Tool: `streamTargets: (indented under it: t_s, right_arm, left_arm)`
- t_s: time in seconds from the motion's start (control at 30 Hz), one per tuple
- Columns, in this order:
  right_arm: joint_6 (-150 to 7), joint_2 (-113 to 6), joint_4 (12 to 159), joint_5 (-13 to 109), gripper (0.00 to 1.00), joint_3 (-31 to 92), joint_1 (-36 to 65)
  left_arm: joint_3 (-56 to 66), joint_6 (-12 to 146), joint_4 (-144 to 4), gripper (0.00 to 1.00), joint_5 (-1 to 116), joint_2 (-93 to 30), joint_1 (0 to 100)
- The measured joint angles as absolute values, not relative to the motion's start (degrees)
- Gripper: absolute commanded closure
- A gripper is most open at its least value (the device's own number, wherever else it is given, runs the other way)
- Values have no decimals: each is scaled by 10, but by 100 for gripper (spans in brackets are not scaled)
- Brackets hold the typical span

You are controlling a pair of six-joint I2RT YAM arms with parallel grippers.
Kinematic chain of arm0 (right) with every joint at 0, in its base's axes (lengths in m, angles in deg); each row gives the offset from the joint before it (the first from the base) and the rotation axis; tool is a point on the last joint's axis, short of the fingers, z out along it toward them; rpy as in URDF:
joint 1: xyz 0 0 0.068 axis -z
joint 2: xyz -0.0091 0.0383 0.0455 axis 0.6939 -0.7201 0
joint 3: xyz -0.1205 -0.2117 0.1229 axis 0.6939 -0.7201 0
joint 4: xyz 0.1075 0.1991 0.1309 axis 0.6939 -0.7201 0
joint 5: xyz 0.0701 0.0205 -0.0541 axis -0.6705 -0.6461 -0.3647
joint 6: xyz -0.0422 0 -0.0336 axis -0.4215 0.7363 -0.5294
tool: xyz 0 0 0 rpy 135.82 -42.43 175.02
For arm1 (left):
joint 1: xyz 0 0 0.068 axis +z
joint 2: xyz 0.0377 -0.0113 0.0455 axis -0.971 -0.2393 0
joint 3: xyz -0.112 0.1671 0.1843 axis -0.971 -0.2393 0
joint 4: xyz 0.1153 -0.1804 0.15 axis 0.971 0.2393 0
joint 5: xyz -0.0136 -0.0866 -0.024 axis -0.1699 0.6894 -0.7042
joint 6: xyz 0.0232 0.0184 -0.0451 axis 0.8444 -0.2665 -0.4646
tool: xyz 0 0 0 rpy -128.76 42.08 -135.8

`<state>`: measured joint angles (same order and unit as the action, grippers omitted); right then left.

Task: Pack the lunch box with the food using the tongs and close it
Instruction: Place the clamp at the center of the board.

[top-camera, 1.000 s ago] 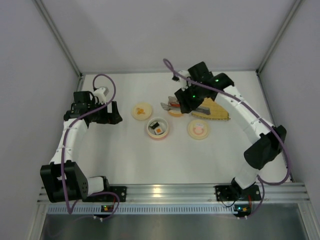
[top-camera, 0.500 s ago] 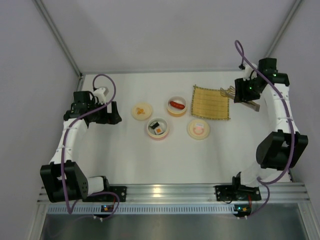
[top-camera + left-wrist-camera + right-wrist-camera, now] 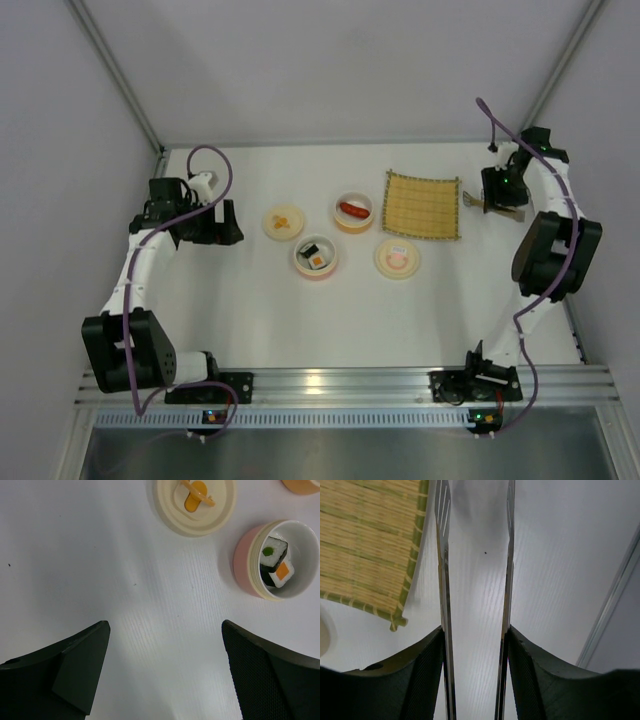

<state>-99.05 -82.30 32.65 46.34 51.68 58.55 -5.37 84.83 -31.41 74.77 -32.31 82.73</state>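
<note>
Top view: your left gripper [image 3: 232,222] hangs wide open and empty at the white table's [image 3: 300,330] 9 o'clock side, well apart from everything. Your right gripper [image 3: 487,200], at the 3 o'clock side, is pinched partway onto the slim grey metal tongs [image 3: 510,212], just beside the square woven yellow bamboo mat [image 3: 422,205] at its 3 o'clock. At the mat's 9 o'clock, the round cream orange-rimmed bowl [image 3: 353,229] holds the red toy sausage [image 3: 353,209]. At that bowl's 7 o'clock, the round cream pink-rimmed bowl [image 3: 315,277] holds two black-wrapped sushi rolls [image 3: 316,256]. The flat cream orange-print lid [image 3: 284,221] lies at its 10 o'clock, the flat cream pink-print lid [image 3: 397,258] at its 3 o'clock; both bowls are uncovered. Left wrist view: left gripper [image 3: 165,630] spread wide over bare table; orange-print lid [image 3: 172,500] at 12 o'clock, pink-rimmed bowl [image 3: 244,565] with sushi rolls [image 3: 274,552] at 2 o'clock. Right wrist view: right gripper [image 3: 475,635] squeezes both tongs [image 3: 442,580] arms from outside, a gap left between them; mat [image 3: 365,545] at 10 o'clock. You can't tell whether the tongs touch the table.
</note>
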Motion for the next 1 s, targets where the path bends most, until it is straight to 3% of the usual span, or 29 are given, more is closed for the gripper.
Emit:
streamTargets:
  t_s: [0.17, 0.3, 0.4, 0.7, 0.77, 0.8, 0.9, 1.0]
  right_arm:
    - [-990, -848, 354, 490, 49, 524, 587]
    - [-995, -857, 366, 500, 36, 524, 587]
    - [-1003, -867, 369, 502, 33, 517, 588]
    - [-1031, -874, 369, 501, 32, 427, 589]
    - [-1034, -876, 369, 502, 26, 415, 589]
    - [-1036, -877, 369, 502, 15, 411, 589]
    - [-1041, -877, 370, 503, 4, 403, 589]
    - [-1042, -876, 367, 499, 1, 403, 589]
  left_arm:
    - [-52, 847, -315, 2, 748, -325, 828]
    - [-52, 847, -315, 2, 748, -325, 829]
    - [-52, 847, -315, 2, 748, -325, 829]
    - [-65, 856, -312, 2, 746, -321, 837]
    - [-65, 856, -311, 2, 746, -319, 838]
    - [-65, 857, -310, 2, 746, -319, 838]
    - [-65, 858, -309, 2, 746, -316, 839]
    - [-65, 860, -306, 2, 747, -314, 840]
